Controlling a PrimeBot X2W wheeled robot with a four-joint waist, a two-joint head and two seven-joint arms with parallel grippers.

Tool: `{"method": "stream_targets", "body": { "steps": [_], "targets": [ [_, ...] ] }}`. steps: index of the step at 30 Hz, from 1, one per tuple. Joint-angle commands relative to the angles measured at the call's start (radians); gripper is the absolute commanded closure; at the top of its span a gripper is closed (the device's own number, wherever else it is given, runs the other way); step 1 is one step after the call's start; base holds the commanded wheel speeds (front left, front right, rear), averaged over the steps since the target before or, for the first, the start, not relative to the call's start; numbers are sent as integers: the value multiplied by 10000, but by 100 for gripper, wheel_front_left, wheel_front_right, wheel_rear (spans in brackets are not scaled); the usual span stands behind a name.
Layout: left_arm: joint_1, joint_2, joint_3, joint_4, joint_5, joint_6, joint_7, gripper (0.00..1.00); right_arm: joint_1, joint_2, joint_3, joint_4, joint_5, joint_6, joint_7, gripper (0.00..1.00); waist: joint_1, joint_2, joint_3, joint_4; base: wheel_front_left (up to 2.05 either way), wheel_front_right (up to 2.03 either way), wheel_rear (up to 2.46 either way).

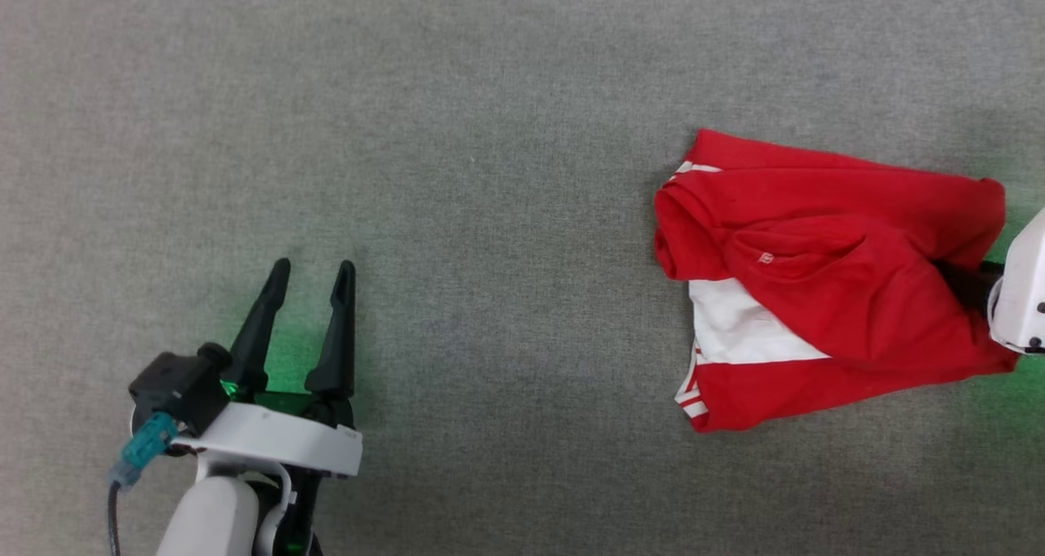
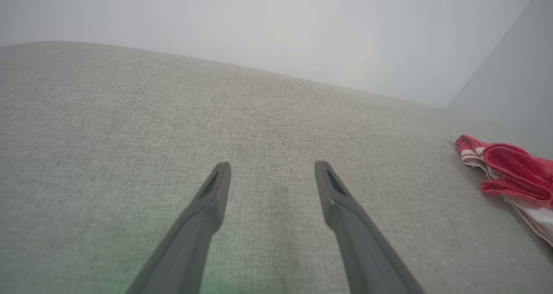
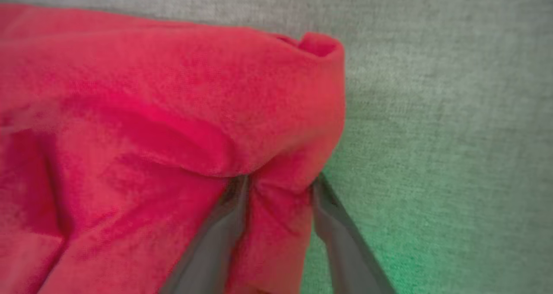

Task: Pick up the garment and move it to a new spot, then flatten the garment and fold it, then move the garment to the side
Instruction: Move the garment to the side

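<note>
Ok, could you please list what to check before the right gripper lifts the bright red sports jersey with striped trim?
1. Bright red sports jersey lies roughly folded on the grey woven surface: ok.
2. Right gripper straddles a jersey fold: ok.
3. Jaws clamped on that fold: not ok, standing wide.
4. Left gripper open, apart from jersey: ok.
5. How many layers are caught: cannot tell.

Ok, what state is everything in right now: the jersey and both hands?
garment: folded into a rough rectangle on the grey surface, white lining showing, not flattened.
left hand: open, empty, apart from the garment.
right hand: open, fingers astride a fold at the garment's edge, not visibly clamped.
</note>
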Motion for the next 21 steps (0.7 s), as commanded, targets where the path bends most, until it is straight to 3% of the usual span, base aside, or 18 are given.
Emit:
{"method": "stream_targets", "body": {
  "steps": [1, 11, 21],
  "targets": [
    [-128, -16, 2, 43, -35, -17, -5, 0, 654, 706, 522, 399, 132, 11, -127, 100, 0, 0, 48, -7, 0, 0, 0],
    [-345, -51, 503, -586, 268, -18, -5, 0, 421, 176, 145, -617, 985, 10, -2605, 100, 0, 0, 66, -704, 0, 0, 0],
    [-777, 595, 110, -1089, 909, -18, -5, 0, 170, -371, -735, -243, 1222, 5, -4726, 100, 0, 0, 402, -1850, 0, 0, 0]
  ]
}}
